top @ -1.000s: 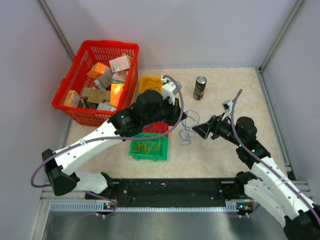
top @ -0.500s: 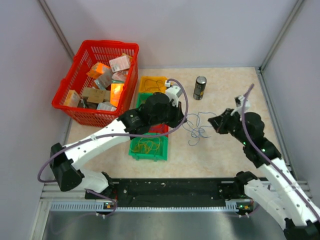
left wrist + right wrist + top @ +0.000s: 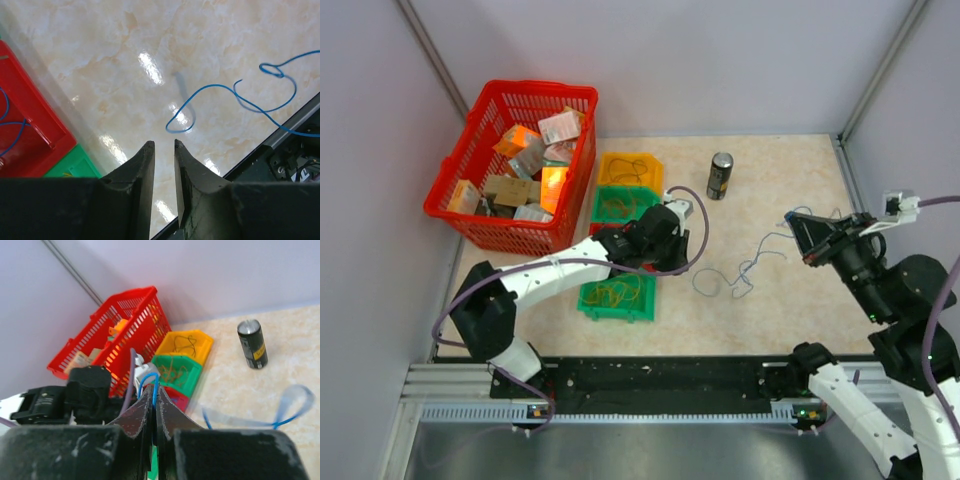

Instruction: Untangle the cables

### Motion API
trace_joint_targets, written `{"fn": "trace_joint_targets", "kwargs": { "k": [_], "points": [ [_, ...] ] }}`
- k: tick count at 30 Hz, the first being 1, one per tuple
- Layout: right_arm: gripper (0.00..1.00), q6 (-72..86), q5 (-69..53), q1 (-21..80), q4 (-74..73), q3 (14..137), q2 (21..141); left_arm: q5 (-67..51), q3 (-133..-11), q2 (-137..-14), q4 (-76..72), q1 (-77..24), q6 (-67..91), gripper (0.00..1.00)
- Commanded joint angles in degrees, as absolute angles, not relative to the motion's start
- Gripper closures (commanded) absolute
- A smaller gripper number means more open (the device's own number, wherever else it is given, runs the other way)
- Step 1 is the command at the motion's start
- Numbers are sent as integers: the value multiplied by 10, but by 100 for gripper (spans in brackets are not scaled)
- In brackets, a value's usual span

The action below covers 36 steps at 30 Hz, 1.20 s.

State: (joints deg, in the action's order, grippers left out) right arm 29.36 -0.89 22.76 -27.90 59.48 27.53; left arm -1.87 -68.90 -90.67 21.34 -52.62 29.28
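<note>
Two thin blue cables (image 3: 748, 268), crossed together, stretch across the table from near the bins up to my right gripper (image 3: 798, 228). That gripper is raised at the right and shut on one cable's end; a small blue loop (image 3: 148, 381) sticks out above its closed fingertips (image 3: 155, 390). The rest of that cable (image 3: 295, 401) hangs blurred below. My left gripper (image 3: 682, 255) hovers low beside the bins. Its jaws (image 3: 163, 145) stand a little apart with nothing between them. A cable's free end (image 3: 225, 95) curls on the table just ahead of it.
A red basket (image 3: 480, 125) of boxes stands at the back left. Beside it stand a yellow bin (image 3: 625, 168) and two green bins (image 3: 617, 297) with wires in them, with a red bin (image 3: 30, 135) between the green ones. A dark can (image 3: 720, 175) stands at the back.
My right gripper shut on a blue cable, then rose and moved right, drawing it out long. My left gripper opened a little, let go, and dropped back toward the bins.
</note>
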Motion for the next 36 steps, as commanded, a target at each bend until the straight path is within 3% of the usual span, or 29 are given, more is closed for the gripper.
{"fn": "trace_joint_targets", "kwargs": {
  "k": [1, 5, 7, 11, 12, 14, 15, 19, 23, 31, 36],
  "points": [
    [100, 278, -18, 230, -282, 662, 275, -28, -665, -883, 164, -524, 292, 75],
    [100, 271, -18, 231, -281, 700, 284, -36, -658, -870, 152, -524, 285, 91],
    [100, 267, -18, 231, -280, 711, 290, -57, -656, -865, 142, -524, 280, 90],
    [100, 272, -43, 230, -270, 722, 305, -204, -623, -840, 29, -525, 265, 62],
    [100, 276, -46, 230, -267, 720, 306, -247, -607, -832, -21, -526, 266, 51],
    [100, 282, -43, 230, -265, 716, 308, -300, -592, -820, -86, -530, 273, 20],
    [100, 285, -40, 230, -265, 715, 308, -311, -592, -818, -99, -534, 273, 15],
    [100, 300, -37, 230, -262, 716, 309, -298, -610, -833, -106, -558, 256, 14],
    [100, 312, -37, 230, -255, 720, 316, -301, -627, -869, -118, -570, 253, 25],
    [100, 331, -52, 231, -236, 724, 329, -287, -653, -904, -103, -578, 236, 22],
    [100, 316, -27, 230, -244, 708, 330, -253, -625, -862, -97, -578, 221, 22]
  ]
}}
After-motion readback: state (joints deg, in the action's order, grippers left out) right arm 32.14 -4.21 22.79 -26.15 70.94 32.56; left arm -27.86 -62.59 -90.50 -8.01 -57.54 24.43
